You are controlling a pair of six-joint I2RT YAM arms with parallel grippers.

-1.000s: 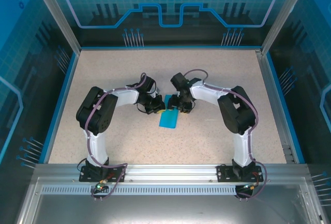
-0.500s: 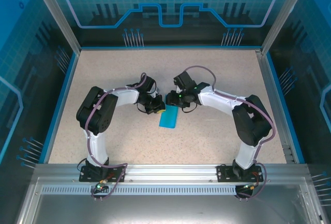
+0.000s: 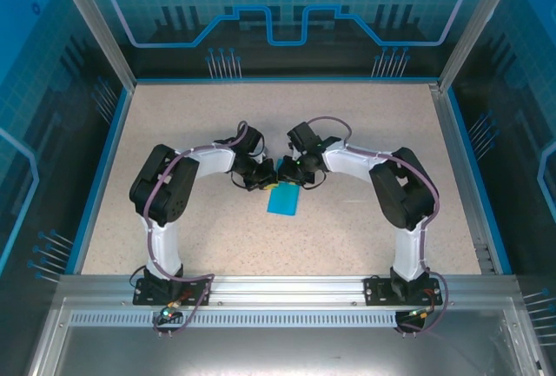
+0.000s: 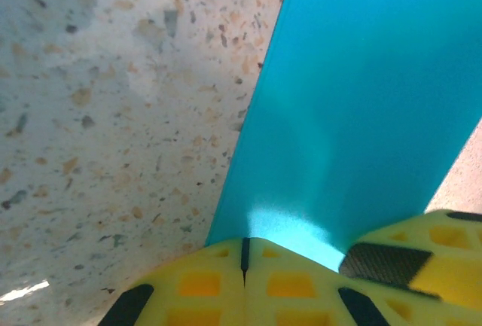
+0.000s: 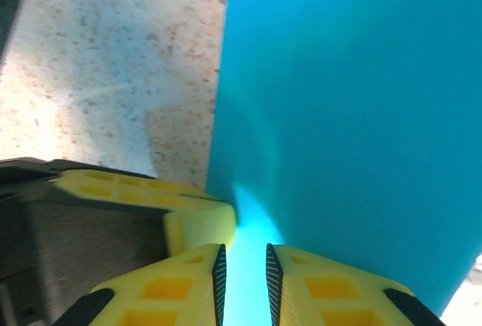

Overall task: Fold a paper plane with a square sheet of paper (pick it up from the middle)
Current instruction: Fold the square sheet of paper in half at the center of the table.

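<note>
speckled beige bench (image 3: 174,133); thin cyan-blue paper sheet (image 3: 285,201), folded to a narrow rectangle, lies at its centre between the two arms. left end effector (image 4: 242,258) pinched shut on sheet's left long edge. right end effector (image 5: 242,266) just beside it, jaws a slit apart, same sheet in the gap.

Thin sheet of paper (image 4: 361,100): smooth, faint sheen; table (image 4: 113,115): speckled stone-look, matt, grainy; right gripper fingers (image 5: 331,292): yellow moulded plastic, matt.

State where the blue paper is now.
Top view: the blue paper sits mid-table, its middle part meeting the left hand and right hand.
</note>
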